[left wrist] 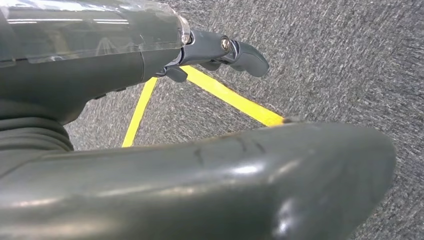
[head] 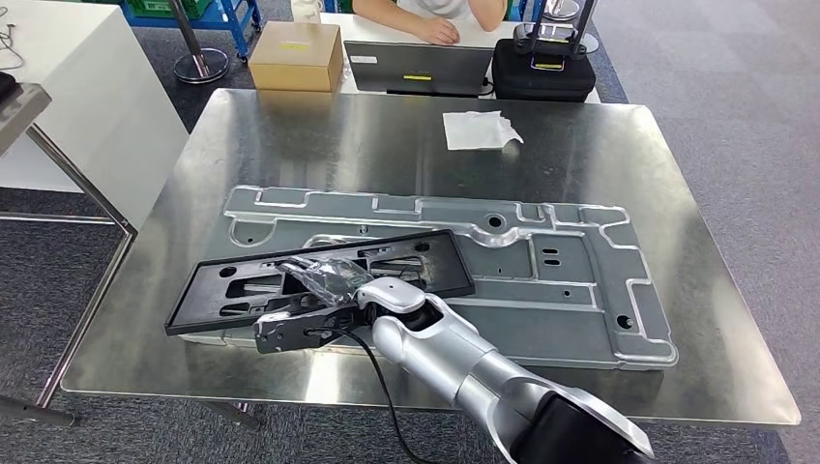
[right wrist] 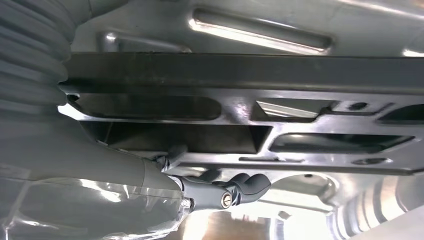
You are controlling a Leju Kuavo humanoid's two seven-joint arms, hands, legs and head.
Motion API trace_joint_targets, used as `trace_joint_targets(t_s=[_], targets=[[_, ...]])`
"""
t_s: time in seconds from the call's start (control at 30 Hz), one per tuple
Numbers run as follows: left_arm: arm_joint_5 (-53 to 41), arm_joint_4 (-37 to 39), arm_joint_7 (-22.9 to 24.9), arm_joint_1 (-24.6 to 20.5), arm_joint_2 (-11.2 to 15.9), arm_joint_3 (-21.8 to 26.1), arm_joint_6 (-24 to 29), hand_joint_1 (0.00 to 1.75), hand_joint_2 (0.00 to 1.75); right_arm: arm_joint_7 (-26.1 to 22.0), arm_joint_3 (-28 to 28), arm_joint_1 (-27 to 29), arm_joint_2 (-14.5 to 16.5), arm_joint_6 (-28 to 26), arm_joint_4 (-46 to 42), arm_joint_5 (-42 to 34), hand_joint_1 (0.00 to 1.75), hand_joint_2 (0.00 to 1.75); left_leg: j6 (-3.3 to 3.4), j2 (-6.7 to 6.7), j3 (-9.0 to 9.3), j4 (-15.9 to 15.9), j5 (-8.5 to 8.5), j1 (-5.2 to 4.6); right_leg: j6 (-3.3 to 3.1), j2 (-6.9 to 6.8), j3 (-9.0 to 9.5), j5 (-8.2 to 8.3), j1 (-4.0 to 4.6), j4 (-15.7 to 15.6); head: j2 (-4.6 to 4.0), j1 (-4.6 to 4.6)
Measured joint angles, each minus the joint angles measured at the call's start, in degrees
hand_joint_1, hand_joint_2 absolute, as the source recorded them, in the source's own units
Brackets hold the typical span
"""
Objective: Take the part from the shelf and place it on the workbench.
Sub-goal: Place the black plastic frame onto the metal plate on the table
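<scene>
right hand point(head: 324, 290) partly hiding black part point(head: 232, 285)

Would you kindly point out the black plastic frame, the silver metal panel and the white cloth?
black plastic frame point(head: 440, 253), head view, far rail near its right end
silver metal panel point(head: 580, 300), head view, flat right portion
white cloth point(head: 479, 130), head view, centre

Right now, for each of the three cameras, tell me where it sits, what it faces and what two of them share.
Head view: high on the body, looking forward and down at the steel table, the grey metal plate and the right hand on the black frame.
Left wrist view: behind the hanging left hand, facing carpet with yellow tape.
Right wrist view: behind the right hand, against the frame.
Head and right wrist views share the frame, plate and right hand.
</scene>
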Motion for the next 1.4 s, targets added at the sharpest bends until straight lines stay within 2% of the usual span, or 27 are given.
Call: trace_joint_targets(t_s=[0.2, 0.33, 0.53, 0.63, 0.77, 0.9, 1.03, 1.17, 1.27, 1.3, 1.33, 1.4], targets=[[0.26, 0.04, 0.07, 0.10, 0.00, 0.02, -0.04, 0.00, 0.00, 0.01, -0.06, 0.02, -0.02, -1.75, 1.10, -2.71, 0.00, 1.75, 0.00, 0.00, 0.01, 0.00, 0.00, 0.00, 0.00, 0.01, -0.01, 0.00, 0.01, -0.01, 0.00, 0.00], [0.45, 0.04, -0.09, 0.30, -0.07, 0.03, -0.32, 0.00, 0.00, -0.64, -2.64, 1.54, -0.26, -2.31, -2.56, -11.60, 0.00, 1.75, 0.00, 0.01, 0.03, 0.00, 0.00, 0.00, 0.00, 0.02, -0.01, 0.00, 0.02, 0.00, 0.00, 0.00], [0.72, 0.04, -0.75, 1.01, -0.43, 0.09, -0.91, 0.00, 0.00, 1.46, -11.51, 5.49, -1.54, -0.57, -22.63, -33.15, 0.00, 1.75, 0.00, 0.01, -0.01, 0.00, 0.00, -0.01, 0.00, 0.01, -0.05, 0.00, 0.01, -0.01, 0.00, 0.00], [0.78, 0.03, -1.34, 1.38, -0.58, 0.11, -1.51, 0.00, 0.00, 3.10, -15.02, 6.31, -2.93, -1.04, -33.84, -40.16, 0.00, 1.75, 0.03, 0.00, -0.03, 0.00, -0.02, -0.02, 0.00, 0.01, -0.05, 0.00, 0.00, -0.05, 0.00, 0.00], [0.58, -0.02, -1.12, 1.55, -0.63, 0.09, -1.95, 0.00, 0.00, 1.94, -17.62, 8.01, -4.68, -2.56, -42.47, -43.84, 0.00, 1.75, 0.05, 0.01, 0.00, 0.01, -0.04, -0.04, 0.03, 0.01, -0.03, 0.00, -0.01, -0.09, 0.00, 0.00], [0.10, -0.56, -1.63, 2.19, -0.75, 0.02, -4.44, 0.00, 0.00, -0.77, -21.58, 11.44, -7.42, -8.60, -55.37, -48.70, 0.00, 1.75, 0.09, -0.08, -0.03, 0.07, -0.07, -0.13, 0.16, -0.08, 0.00, -0.01, -0.03, -0.18, 0.00, 0.00], [0.09, -1.43, -2.93, 2.47, -0.93, -0.09, -7.00, 0.00, 0.00, -2.47, -26.44, 17.87, -9.77, -15.21, -68.22, -46.62, 0.00, 1.75, 0.26, -0.07, -0.13, 0.14, -0.19, -0.36, 0.41, -0.10, 0.05, 0.04, -0.17, -0.32, 0.00, 0.00], [0.13, -2.03, -3.14, 2.42, -0.98, -0.15, -7.54, 0.00, 0.00, -3.69, -28.82, 22.11, -11.18, -16.68, -75.21, -45.74, 0.00, 1.75, 0.67, 0.10, -0.26, 0.20, -0.34, -0.67, 0.93, 0.06, 0.10, 0.16, -0.65, -0.40, 0.00, 0.00], [0.14, -2.31, -3.16, 2.37, -1.01, -0.20, -7.62, 0.00, 0.00, -4.03, -29.25, 23.18, -11.62, -16.91, -77.55, -45.60, 0.00, 0.44, 1.36, 0.19, -0.11, -0.29, 0.44, -0.58, 1.63, 0.09, 0.27, 0.46, -0.80, -0.71, 0.00, 0.00], [0.13, -2.36, -3.17, 2.33, -1.04, -0.21, -7.69, 0.00, 0.00, -4.28, -29.40, 23.48, -11.79, -17.24, -78.14, -45.43, 0.00, 0.00, 1.72, 0.28, -0.01, -0.72, 0.97, -0.43, 1.78, 0.09, 0.11, -0.19, -0.76, -0.25, 0.00, 0.01], [0.12, -2.42, -3.19, 2.30, -1.09, -0.24, -7.85, 0.00, 0.00, -4.74, -29.62, 24.02, -12.02, -17.77, -78.78, -45.17, 0.00, 0.00, 2.05, 0.38, 0.03, -1.16, 1.50, -0.27, 1.83, 0.10, -0.42, -1.65, -0.70, 1.28, 0.00, 0.01], [0.04, -2.58, -3.21, 2.32, -1.22, -0.27, -8.33, 0.00, 0.00, -6.23, -30.31, 26.42, -12.78, -19.19, -80.13, -44.72, 0.00, 0.00, 2.45, 0.44, -0.19, -1.51, 2.06, -0.26, 1.71, 0.08, -2.62, -6.31, -0.58, 7.77, 0.00, 0.02]])
